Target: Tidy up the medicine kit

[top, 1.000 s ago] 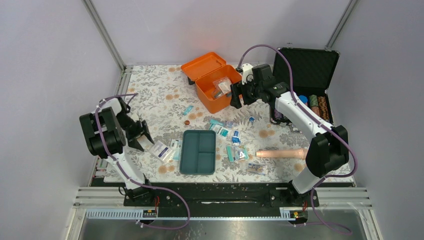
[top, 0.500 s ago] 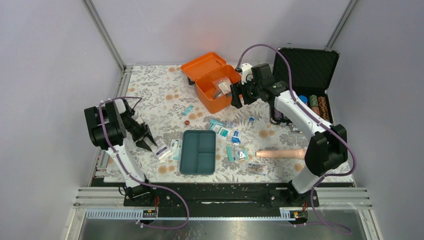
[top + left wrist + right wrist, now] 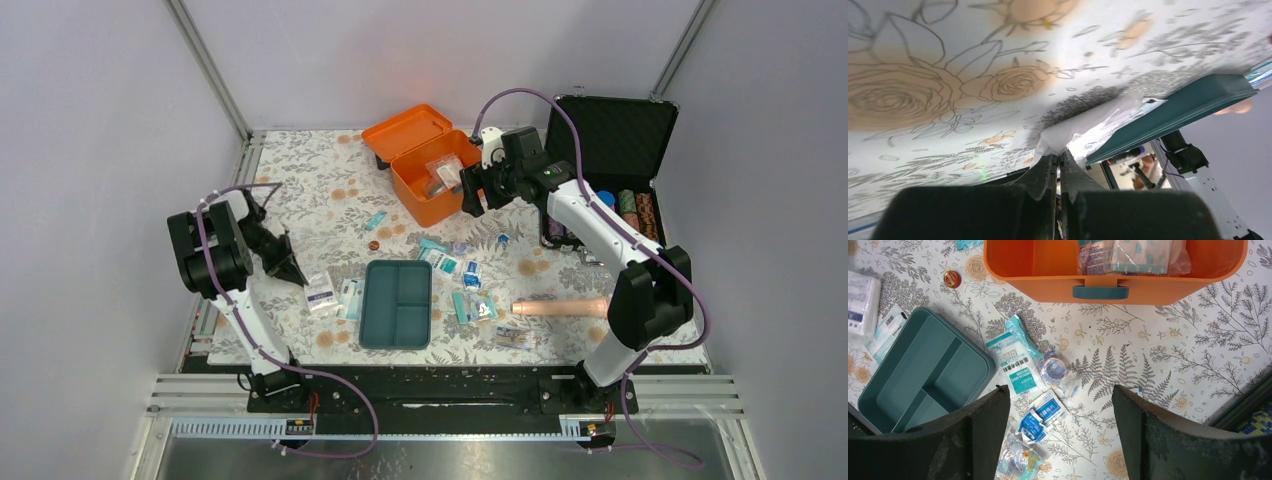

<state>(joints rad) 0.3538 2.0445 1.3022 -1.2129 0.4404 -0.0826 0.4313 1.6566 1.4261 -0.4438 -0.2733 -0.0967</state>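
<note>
At the table's [image 3: 300, 180] left edge, we found the left claw [image 3: 1058, 157] pressed together on the film edge of a white packet [image 3: 1088, 120], apparently to move it. We noted the right claw [image 3: 1057, 390] spread and empty above loose packets [image 3: 1015, 367], just before the open orange box [image 3: 432, 190] at the far middle.

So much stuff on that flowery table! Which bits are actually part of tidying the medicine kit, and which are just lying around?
For the job: bright orange plastic box with open lid; teal three-compartment plastic tray; white-and-teal packets; clear-wrapped white packet pinched in the left hand.
Just lying about: black foam-lined case of poker chips; pinkish-beige rod; small red round cap.
</note>
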